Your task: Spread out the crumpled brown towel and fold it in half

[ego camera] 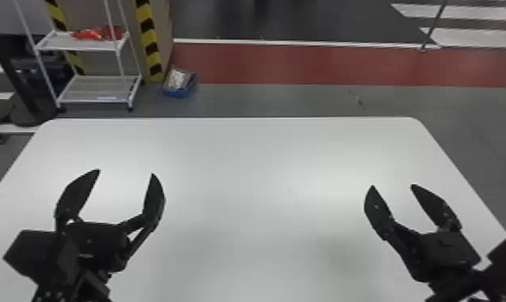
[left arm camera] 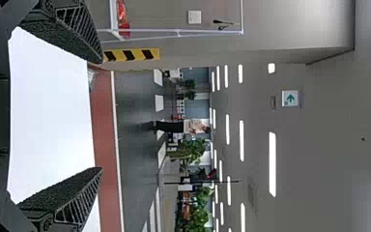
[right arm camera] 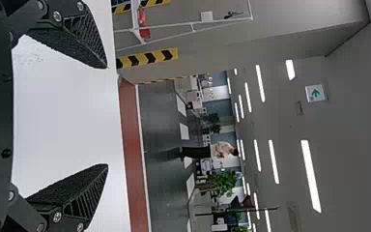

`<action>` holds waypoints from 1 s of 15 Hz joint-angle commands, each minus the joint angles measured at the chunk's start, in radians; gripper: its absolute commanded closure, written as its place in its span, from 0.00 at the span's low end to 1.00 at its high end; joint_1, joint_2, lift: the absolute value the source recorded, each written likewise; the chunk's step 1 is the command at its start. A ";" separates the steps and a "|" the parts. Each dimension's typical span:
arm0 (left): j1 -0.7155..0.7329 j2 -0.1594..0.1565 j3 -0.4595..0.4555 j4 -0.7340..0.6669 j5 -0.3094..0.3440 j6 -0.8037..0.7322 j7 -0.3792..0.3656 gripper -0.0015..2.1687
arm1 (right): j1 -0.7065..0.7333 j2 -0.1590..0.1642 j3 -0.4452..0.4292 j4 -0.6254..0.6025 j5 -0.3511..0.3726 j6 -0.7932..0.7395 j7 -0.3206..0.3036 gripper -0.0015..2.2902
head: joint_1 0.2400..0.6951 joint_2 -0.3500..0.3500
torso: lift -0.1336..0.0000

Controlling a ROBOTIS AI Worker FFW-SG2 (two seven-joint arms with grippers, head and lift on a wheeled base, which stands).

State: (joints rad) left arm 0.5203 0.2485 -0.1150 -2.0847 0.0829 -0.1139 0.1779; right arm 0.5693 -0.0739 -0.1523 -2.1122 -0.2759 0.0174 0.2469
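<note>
Head view looks down across the tabletop (ego camera: 256,160); 2 lower, nearer wrist views face outward, sharing its far edge.

So both arms are in the head view, left arm (ego camera: 85,277) and right arm (ego camera: 461,283) coming in low on their own sides, pretty well apart. Left gripper (ego camera: 126,172) points forward and leans in a bit, black fingers spread wide. Right gripper (ego camera: 393,186) leans inward too, fingers also well apart. Wrist views back that up: left gripper (left arm camera: 101,115) has a big gap between its tips, and the right gripper (right arm camera: 107,116) does as well
</note>
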 commanded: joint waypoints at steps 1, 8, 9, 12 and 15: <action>0.001 0.000 0.000 -0.002 -0.002 0.000 0.000 0.05 | 0.000 -0.003 -0.001 0.001 -0.006 0.010 0.000 0.07 | 1.00 0.42 | 0.08; 0.004 -0.005 0.000 -0.002 -0.003 0.000 0.000 0.05 | -0.003 -0.004 -0.006 0.001 -0.006 0.016 0.000 0.07 | 1.00 0.42 | 0.08; 0.004 -0.005 0.000 -0.002 -0.003 0.003 0.000 0.05 | -0.003 -0.004 -0.006 0.003 -0.006 0.016 0.000 0.07 | 1.00 0.42 | 0.08; 0.004 -0.005 0.000 -0.002 -0.003 0.003 0.000 0.05 | -0.003 -0.004 -0.006 0.004 -0.006 0.013 0.000 0.07 | 1.00 0.42 | 0.08; 0.006 -0.005 0.000 -0.002 -0.003 0.003 0.000 0.05 | -0.003 -0.004 -0.006 0.004 -0.006 0.010 0.000 0.07 | 1.00 0.41 | 0.08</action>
State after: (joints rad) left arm 0.5253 0.2438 -0.1151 -2.0862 0.0797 -0.1111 0.1779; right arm 0.5660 -0.0782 -0.1580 -2.1077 -0.2822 0.0285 0.2471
